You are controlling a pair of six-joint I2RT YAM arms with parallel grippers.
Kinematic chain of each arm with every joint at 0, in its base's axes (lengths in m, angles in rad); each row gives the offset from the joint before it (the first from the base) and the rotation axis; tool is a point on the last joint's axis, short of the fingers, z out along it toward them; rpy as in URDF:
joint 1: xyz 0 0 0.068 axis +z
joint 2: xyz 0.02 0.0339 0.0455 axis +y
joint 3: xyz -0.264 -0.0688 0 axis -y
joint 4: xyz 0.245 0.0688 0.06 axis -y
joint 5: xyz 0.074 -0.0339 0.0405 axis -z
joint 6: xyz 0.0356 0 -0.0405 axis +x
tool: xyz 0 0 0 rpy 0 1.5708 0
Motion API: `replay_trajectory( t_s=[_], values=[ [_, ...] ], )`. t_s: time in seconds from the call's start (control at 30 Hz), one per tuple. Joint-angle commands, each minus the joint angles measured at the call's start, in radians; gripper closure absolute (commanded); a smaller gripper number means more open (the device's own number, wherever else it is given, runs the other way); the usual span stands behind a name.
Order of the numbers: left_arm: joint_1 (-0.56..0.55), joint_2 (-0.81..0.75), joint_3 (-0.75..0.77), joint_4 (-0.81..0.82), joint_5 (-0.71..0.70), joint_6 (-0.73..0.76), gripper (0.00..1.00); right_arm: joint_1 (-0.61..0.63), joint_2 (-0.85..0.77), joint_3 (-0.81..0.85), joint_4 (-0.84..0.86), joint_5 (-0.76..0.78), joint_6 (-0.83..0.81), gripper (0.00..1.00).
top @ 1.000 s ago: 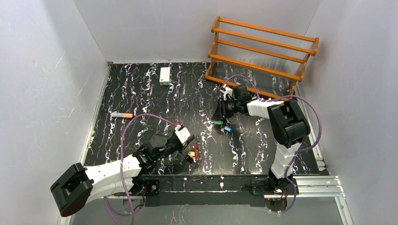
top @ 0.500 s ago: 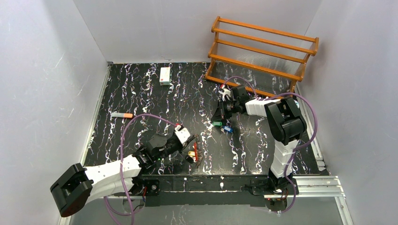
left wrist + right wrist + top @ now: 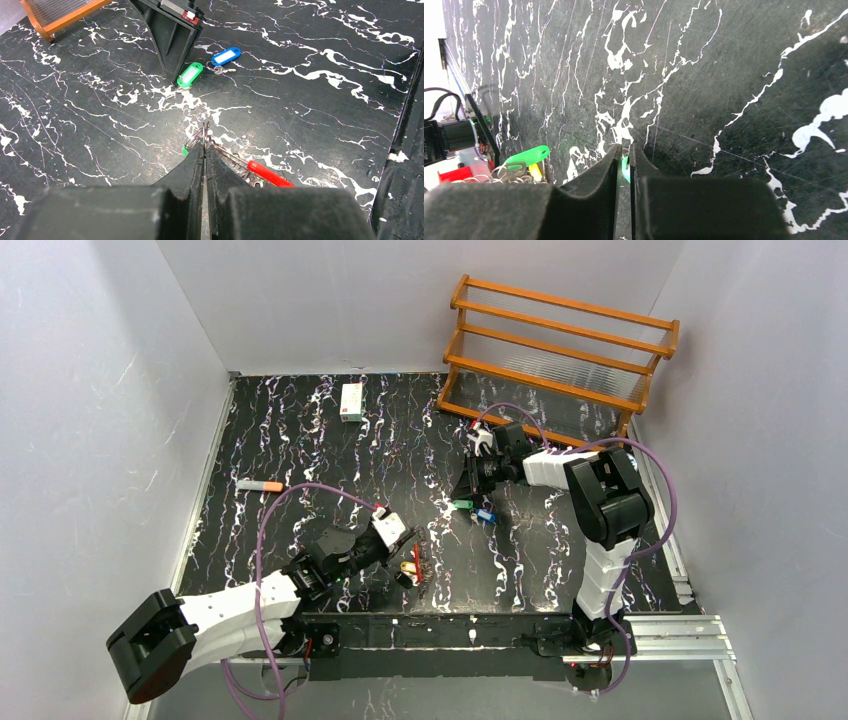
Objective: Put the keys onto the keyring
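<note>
- My left gripper was shut on the thin wire of the keyring, held well above the near part of the table. I judged that pinching the wire itself left the loop steady and reachable, ready to take a key.
- The keyring's red segment ran away from my fingertips toward the near right. Its cluster of small keys and tags hung beside it, partly hidden behind my fingers.
- My right gripper reached down to the table at a slant near the middle, with its jaws almost together and a sliver of green between them. I took this to be a pinch on the end of the green key, since a flat tag gives only its edge to hold.
- The green key lay flat with its long axis diagonal, one end at my right fingertips.
- The blue key lay just beside it on a similar diagonal, untouched, its metal end toward the green one.
</note>
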Motion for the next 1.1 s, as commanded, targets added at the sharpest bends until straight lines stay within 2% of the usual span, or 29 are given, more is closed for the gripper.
replay_trajectory(
  t_s=[0.0,0.1,0.3,0.47,0.7,0.8,0.9,1.07],
  values=[
    [-0.002,-0.019,0.024,0.007,0.008,0.011,1.00,-0.005,-0.051,-0.001,-0.017,0.012,-0.006,0.86],
    [-0.002,-0.018,0.025,0.007,0.007,0.010,1.00,-0.005,-0.058,-0.001,-0.036,0.032,-0.005,0.99],
    [-0.002,-0.012,0.030,0.004,0.006,0.007,1.00,-0.005,-0.093,0.000,-0.050,0.033,-0.019,0.99],
    [-0.002,-0.009,0.039,-0.007,0.009,0.015,1.00,-0.004,-0.199,-0.009,-0.050,0.027,-0.039,0.99],
    [-0.002,0.010,0.059,-0.022,0.025,0.023,1.00,-0.005,-0.398,-0.059,-0.045,0.150,-0.043,0.99],
    [-0.002,0.016,0.066,-0.023,0.031,0.019,1.00,-0.005,-0.437,-0.085,-0.043,0.243,0.014,0.99],
    [-0.002,0.021,0.070,-0.024,0.037,0.016,1.00,-0.009,-0.462,-0.103,-0.046,0.274,0.036,0.99],
    [-0.002,0.026,0.071,-0.025,0.044,0.012,1.00,-0.011,-0.553,-0.190,0.069,0.292,0.071,0.99]
  ],
)
